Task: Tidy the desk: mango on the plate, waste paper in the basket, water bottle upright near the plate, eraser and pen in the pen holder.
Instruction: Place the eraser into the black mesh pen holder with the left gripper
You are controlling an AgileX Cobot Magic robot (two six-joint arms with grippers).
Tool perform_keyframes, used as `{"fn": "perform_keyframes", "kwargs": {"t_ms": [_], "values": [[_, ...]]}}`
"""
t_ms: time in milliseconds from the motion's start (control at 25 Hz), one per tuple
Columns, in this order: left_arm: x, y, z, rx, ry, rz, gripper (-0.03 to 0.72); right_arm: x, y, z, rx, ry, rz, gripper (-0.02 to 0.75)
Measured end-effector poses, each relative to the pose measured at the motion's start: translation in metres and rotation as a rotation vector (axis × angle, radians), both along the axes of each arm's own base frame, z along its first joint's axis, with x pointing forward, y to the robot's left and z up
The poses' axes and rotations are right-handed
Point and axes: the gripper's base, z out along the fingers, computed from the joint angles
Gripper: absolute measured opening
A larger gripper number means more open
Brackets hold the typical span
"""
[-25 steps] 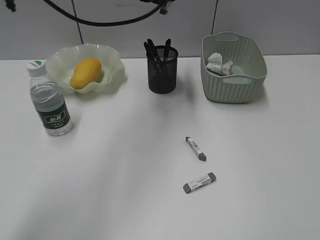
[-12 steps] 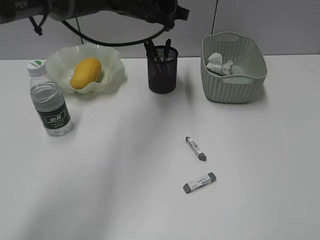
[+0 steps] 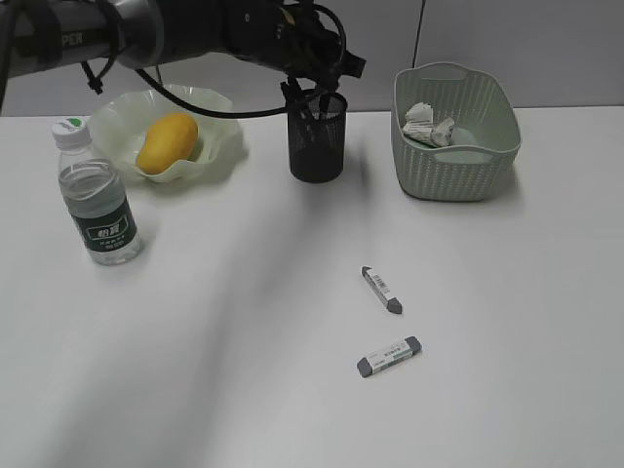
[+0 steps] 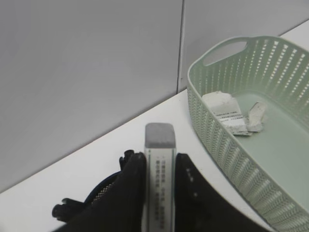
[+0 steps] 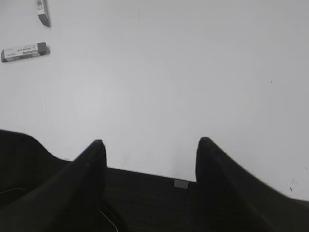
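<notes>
My left gripper hangs just over the black mesh pen holder, shut on an eraser with a white sleeve and grey tip; in the left wrist view my left gripper shows the holder's rim just below. Black pens stand in the holder. Two more erasers lie on the desk. The mango rests in the plate. Beside it the water bottle stands upright. Waste paper lies in the basket. My right gripper is open and holds nothing.
The basket stands close to the right of the pen holder, with the paper inside. The right wrist view shows bare white desk and the two loose erasers at its far left. A grey wall backs the desk.
My left arm has swung in from the upper left and come down over the pen holder with the eraser. Nothing on the desk has moved.
</notes>
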Motion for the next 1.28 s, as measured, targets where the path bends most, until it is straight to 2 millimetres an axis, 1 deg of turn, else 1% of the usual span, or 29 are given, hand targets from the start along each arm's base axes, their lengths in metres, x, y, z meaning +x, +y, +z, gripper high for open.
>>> {"fn": "perform_keyframes", "kwargs": {"t_ms": [80, 360, 600, 680, 800, 880, 920, 1040, 1080, 1160, 1280], "values": [[0.001, 0.0, -0.003, 0.006, 0.0, -0.001, 0.14, 0.0, 0.0, 0.0, 0.0, 0.0, 0.0, 0.469], [0.003, -0.001, -0.022, 0.032, 0.034, -0.003, 0.14, 0.0, 0.0, 0.0, 0.0, 0.0, 0.0, 0.469], [0.003, 0.0, -0.023, 0.022, 0.057, 0.004, 0.146, 0.0, 0.0, 0.0, 0.0, 0.0, 0.0, 0.469], [0.003, 0.002, -0.025, 0.029, 0.073, 0.007, 0.194, 0.0, 0.0, 0.0, 0.0, 0.0, 0.0, 0.469], [0.004, 0.008, -0.027, 0.046, 0.106, 0.013, 0.347, 0.0, 0.0, 0.0, 0.0, 0.0, 0.0, 0.469], [0.004, 0.009, -0.029, 0.055, 0.121, 0.014, 0.424, 0.0, 0.0, 0.0, 0.0, 0.0, 0.0, 0.469], [0.005, 0.01, -0.029, 0.057, 0.126, 0.015, 0.449, 0.0, 0.0, 0.0, 0.0, 0.0, 0.0, 0.469], [0.003, 0.011, -0.02, 0.053, 0.119, 0.014, 0.478, 0.0, 0.0, 0.0, 0.0, 0.0, 0.0, 0.469], [0.002, 0.012, -0.014, 0.049, 0.112, 0.013, 0.482, 0.0, 0.0, 0.0, 0.0, 0.0, 0.0, 0.469], [-0.001, 0.013, 0.001, 0.044, 0.096, 0.011, 0.485, 0.0, 0.0, 0.0, 0.0, 0.0, 0.0, 0.469], [-0.011, 0.019, 0.034, 0.042, 0.087, 0.003, 0.486, 0.0, 0.0, 0.0, 0.0, 0.0, 0.0, 0.469]]}}
